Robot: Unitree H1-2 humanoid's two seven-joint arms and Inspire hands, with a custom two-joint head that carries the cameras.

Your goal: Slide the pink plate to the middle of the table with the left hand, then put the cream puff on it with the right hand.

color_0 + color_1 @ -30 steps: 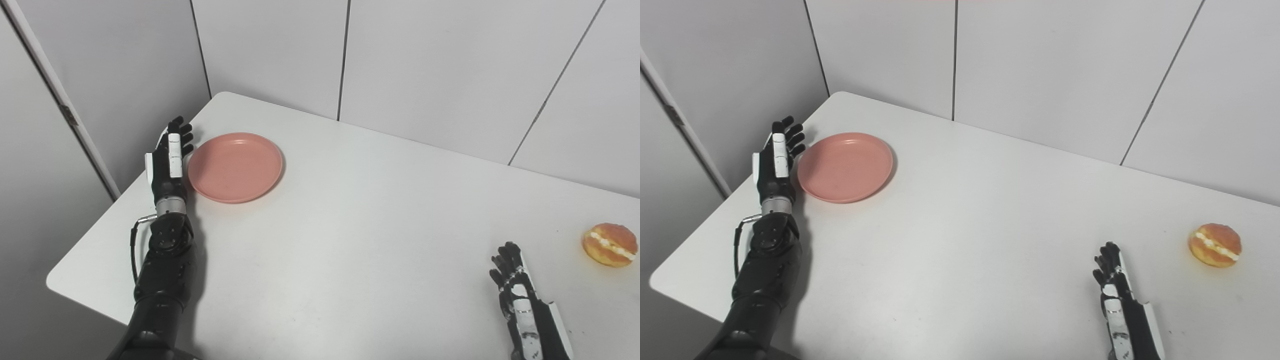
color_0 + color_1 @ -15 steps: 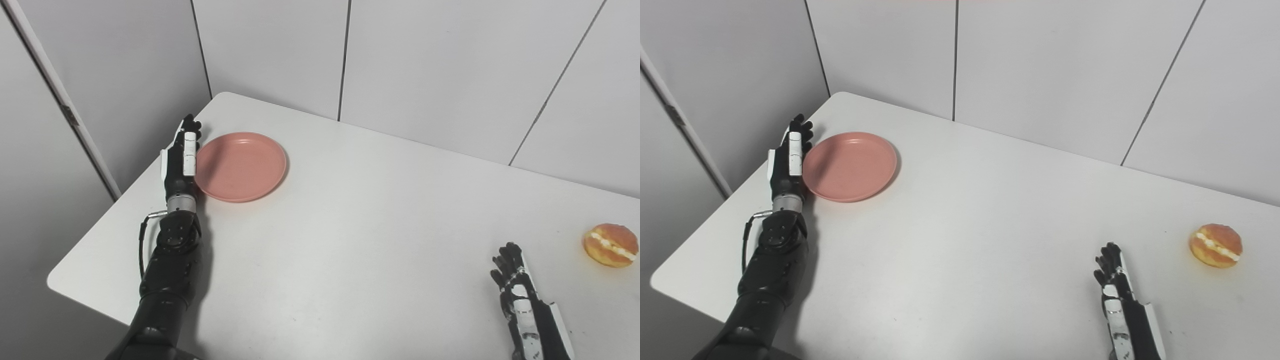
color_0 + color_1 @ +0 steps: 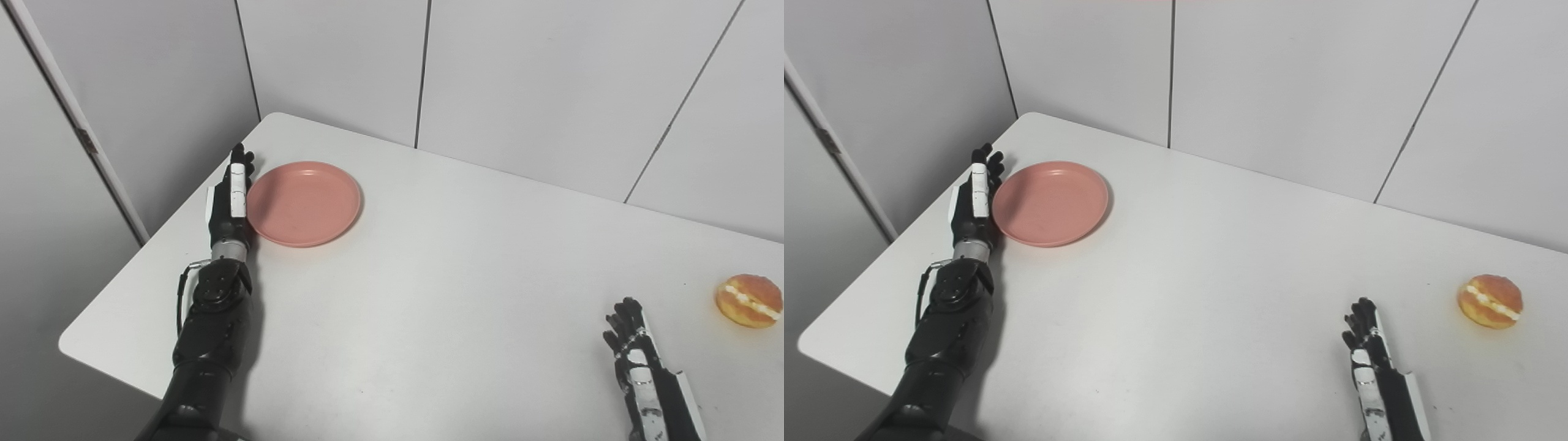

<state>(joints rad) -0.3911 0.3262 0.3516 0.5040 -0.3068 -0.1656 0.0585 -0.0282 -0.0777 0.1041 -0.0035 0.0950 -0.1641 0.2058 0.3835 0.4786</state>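
Left eye view shows the round, shallow pink plastic plate (image 3: 304,203) lying flat at the far left of the white table (image 3: 441,288), near the far left corner and well left of the middle. Just beside its left rim stands the black-and-white left hand (image 3: 231,199), set on edge with its palm turned toward the plate. Its fingers (image 3: 239,177) are straight and pressed together, holding nothing; they meet the rim or stand a hair off it, and which of the two cannot be told from either view. The thumb is in view along the side of the hand. The black left forearm (image 3: 208,324) runs back to the near table edge, where the picture's bottom cuts it off.

Well apart, at the far right of the table, sits the round golden cream puff (image 3: 748,300), split by a white line of cream, alone and touched by nothing. Near it, toward the near edge, the right hand (image 3: 637,367) rests empty with fingers (image 3: 620,315) loosely apart and slightly curled; its wrist is cut off at the bottom. Grey panelled walls (image 3: 520,79) stand behind.
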